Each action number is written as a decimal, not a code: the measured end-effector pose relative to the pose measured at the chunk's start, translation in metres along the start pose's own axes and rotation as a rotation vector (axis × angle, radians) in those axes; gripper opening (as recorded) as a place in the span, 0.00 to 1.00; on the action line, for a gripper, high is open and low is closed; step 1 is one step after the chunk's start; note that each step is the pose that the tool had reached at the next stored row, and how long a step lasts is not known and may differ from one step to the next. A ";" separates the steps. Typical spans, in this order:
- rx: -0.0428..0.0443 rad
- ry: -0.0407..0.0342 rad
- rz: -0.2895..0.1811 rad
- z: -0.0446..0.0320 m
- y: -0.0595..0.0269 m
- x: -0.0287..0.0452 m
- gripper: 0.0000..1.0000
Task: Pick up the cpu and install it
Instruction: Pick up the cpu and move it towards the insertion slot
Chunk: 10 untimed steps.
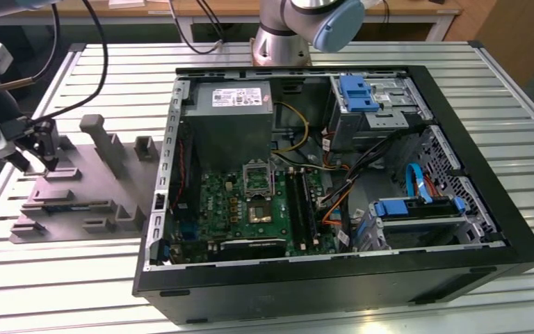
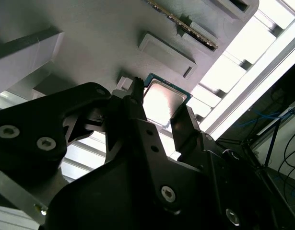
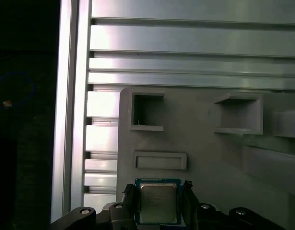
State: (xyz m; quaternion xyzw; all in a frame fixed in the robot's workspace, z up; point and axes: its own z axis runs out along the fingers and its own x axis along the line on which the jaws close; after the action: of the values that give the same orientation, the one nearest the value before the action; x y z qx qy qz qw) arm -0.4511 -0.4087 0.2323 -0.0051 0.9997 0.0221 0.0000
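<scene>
Cpu point(image 3: 158, 203) lies dead centre between our gripper point(image 3: 158, 188) fingers, above grey tray point(image 3: 209, 163) on worktop point(image 3: 185, 38); we judge fingers pinching its two opposite edges.

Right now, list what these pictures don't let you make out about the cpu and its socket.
Second wrist view: the cpu is partly covered by the gripper.
Exterior view: the gripper hides the cpu at the grey fixture.
Exterior view: the socket is too small to tell whether it stands open.
</scene>
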 end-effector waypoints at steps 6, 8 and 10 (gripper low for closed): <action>0.0001 0.0001 0.000 -0.0020 0.0001 0.0000 0.47; 0.0000 0.0000 0.000 -0.0025 0.0001 0.0000 0.47; 0.0000 0.0000 0.000 -0.0030 0.0002 0.0000 0.47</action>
State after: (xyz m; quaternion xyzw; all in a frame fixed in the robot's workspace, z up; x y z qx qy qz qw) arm -0.4511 -0.4086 0.2354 -0.0051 0.9997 0.0221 0.0000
